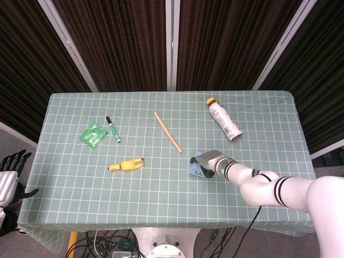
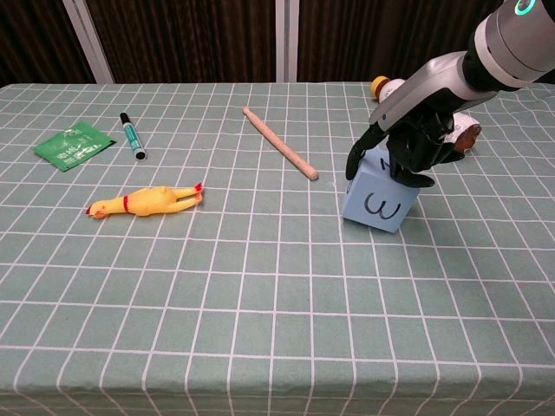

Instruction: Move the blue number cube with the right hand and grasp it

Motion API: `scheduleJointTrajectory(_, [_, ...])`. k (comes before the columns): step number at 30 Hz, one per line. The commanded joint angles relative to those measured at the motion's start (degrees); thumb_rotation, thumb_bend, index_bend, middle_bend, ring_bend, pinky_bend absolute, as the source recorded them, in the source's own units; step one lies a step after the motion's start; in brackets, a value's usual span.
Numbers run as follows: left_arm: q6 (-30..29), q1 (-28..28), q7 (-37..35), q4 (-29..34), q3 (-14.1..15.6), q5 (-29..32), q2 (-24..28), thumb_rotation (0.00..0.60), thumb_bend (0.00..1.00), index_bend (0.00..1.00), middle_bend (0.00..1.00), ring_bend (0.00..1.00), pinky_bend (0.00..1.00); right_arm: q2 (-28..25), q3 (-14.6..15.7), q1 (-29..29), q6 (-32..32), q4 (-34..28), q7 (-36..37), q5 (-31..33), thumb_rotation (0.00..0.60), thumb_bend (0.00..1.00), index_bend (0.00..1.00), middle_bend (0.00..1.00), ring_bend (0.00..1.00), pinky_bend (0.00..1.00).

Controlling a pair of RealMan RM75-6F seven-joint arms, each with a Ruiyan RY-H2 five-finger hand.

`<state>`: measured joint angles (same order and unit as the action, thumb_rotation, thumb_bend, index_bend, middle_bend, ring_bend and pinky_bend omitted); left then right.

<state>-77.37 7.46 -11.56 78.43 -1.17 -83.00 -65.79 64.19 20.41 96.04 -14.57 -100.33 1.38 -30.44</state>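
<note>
Right arm reaches across in front of body, hand (image 2: 414,143) palm-down, dark fingers (image 2: 404,165) curled over top of blue number cube (image 2: 378,201). Left hand (image 1: 9,173) held up beside the table, fingers apart, holding nothing.

Green checked table (image 1: 161,188); packet (image 1: 93,134), marker (image 1: 113,129), rubber chicken (image 1: 126,165), stick (image 1: 167,132), bottle (image 1: 223,119), blue cube (image 2: 378,199).

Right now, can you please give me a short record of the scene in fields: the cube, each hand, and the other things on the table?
cube: blue number cube, tilted, a "3" facing the chest camera
right hand: right hand on the cube's top, fingers curled over its edges
left hand: left hand off the table, holding nothing
other things: wooden stick, bottle, rubber chicken, marker, green packet
surface: table with green grid cloth
</note>
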Motion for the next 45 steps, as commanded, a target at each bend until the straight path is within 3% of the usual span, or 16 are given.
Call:
scheduleJointTrajectory(1, [0.1,0.1,0.0,0.0,0.0,0.0,0.0,0.6,0.05,0.06,0.0,0.0,0.0,0.3,0.5,0.4,0.6,0.5,0.4,-0.2,0.6,1.0,0.12,0.95,0.85,0.74])
scheduleJointTrajectory(17, [0.0,0.0,0.4,0.4,0.0,-0.2,0.2,0.6,0.05,0.06,0.0,0.0,0.0,-0.7,2.5,1.7,0.3,-1.4,2.0,-3.3,0.6,1.0,0.24,0.95,0.85,0.74])
scheduleJointTrajectory(28, [-0.1,0.0,0.9,0.9,-0.1,-0.1,0.3,0.6,0.05,0.06,0.0,0.0,0.0,-0.2,2.4,1.5,-0.8,-1.7,3.1,-4.1,0.6,1.0,0.25,0.95,0.85,0.74])
scheduleJointTrajectory(31, [-0.2,-0.1,1.0,1.0,-0.1,0.0,0.5,0.6,0.05,0.06,0.0,0.0,0.0,-0.2,2.0,1.2,-1.1,-1.5,3.6,-4.2,0.6,1.0,0.22,0.95,0.85,0.74])
scheduleJointTrajectory(35, [-0.2,-0.2,1.0,1.2,-0.2,0.1,0.5,0.6,0.05,0.06,0.0,0.0,0.0,-2.4,0.1,-0.6,-2.6,-3.1,4.8,-5.4,0.6,1.0,0.05,0.95,0.85,0.74])
scheduleJointTrajectory(38, [-0.6,-0.3,1.2,1.5,-0.3,0.0,0.7,0.6,0.05,0.06,0.0,0.0,0.0,-7.2,-2.1,-4.2,-6.2,-7.2,5.7,-8.7,0.6,1.0,0.02,0.95,0.85,0.74])
scheduleJointTrajectory(41, [-1.2,-0.5,1.5,2.2,-0.4,-0.1,1.0,0.6,0.05,0.06,0.0,0.0,0.0,-13.7,-2.1,-11.1,-15.2,-13.6,4.5,-14.9,0.6,1.0,0.03,0.95,0.85,0.74])
scheduleJointTrajectory(45, [-1.9,-0.6,2.1,3.4,-0.6,-0.2,1.3,0.6,0.05,0.06,0.0,0.0,0.0,-18.4,3.1,-25.1,-41.4,-20.0,-7.9,-23.4,0.6,1.0,0.06,0.95,0.85,0.74])
